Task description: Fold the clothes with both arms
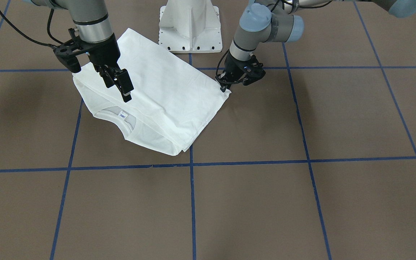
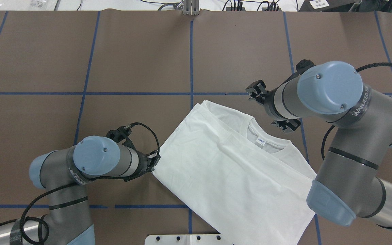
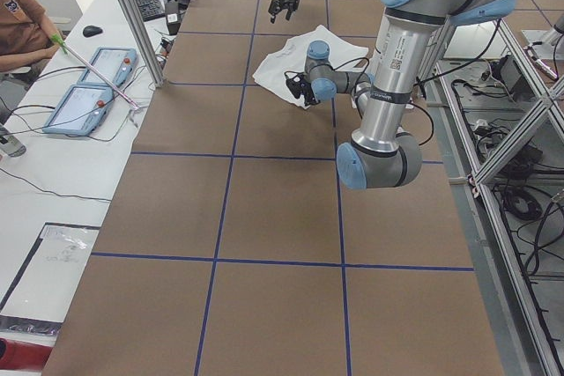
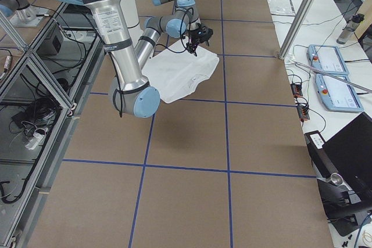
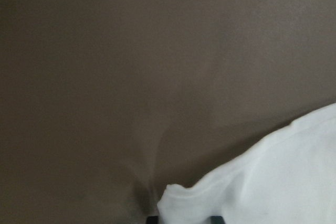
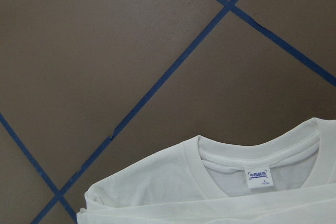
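The left gripper (image 1: 224, 87) was low on the brown surface (image 1: 265, 202), with its fingers closed on one corner of the folded white shirt (image 1: 164, 97). From these fingers the shirt lay flat on the surface and reached under the right gripper (image 1: 118, 90). That gripper hung above the shirt with its fingers apart, holding nothing, and the collar (image 1: 114, 116) and label (image 1: 123, 115) lay just beyond its fingertips.
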`<state>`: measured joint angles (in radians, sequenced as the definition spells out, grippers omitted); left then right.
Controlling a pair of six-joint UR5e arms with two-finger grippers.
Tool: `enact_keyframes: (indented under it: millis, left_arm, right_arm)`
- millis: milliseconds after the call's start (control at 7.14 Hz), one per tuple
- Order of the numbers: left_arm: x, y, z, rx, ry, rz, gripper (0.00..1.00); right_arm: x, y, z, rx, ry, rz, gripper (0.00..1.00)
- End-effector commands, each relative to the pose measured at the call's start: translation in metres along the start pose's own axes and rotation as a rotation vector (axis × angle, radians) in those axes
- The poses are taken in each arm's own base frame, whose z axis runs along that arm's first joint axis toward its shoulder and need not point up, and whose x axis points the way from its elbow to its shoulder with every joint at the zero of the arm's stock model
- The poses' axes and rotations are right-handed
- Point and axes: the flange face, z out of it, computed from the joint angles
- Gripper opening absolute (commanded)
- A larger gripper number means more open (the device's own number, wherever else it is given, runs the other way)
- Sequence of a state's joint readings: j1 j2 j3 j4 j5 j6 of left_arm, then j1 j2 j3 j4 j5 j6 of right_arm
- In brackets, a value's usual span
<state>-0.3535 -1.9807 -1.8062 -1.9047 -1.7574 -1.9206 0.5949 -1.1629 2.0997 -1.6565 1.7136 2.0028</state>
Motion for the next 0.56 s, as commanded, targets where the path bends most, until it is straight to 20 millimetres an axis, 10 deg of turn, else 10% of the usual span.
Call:
enact_keyframes:
  millis: [0, 420]
  left_arm:
    - [0.011, -0.031, -0.011, 0.116, 0.040, 0.156, 0.00]
    - [0.049, -0.184, -0.026, 0.334, 0.121, 0.211, 0.00]
  right_arm:
    - [0.000, 0.000, 0.005, 0.005, 0.009, 0.000, 1.00]
    - [0.000, 0.000, 0.005, 0.002, 0.007, -0.002, 1.00]
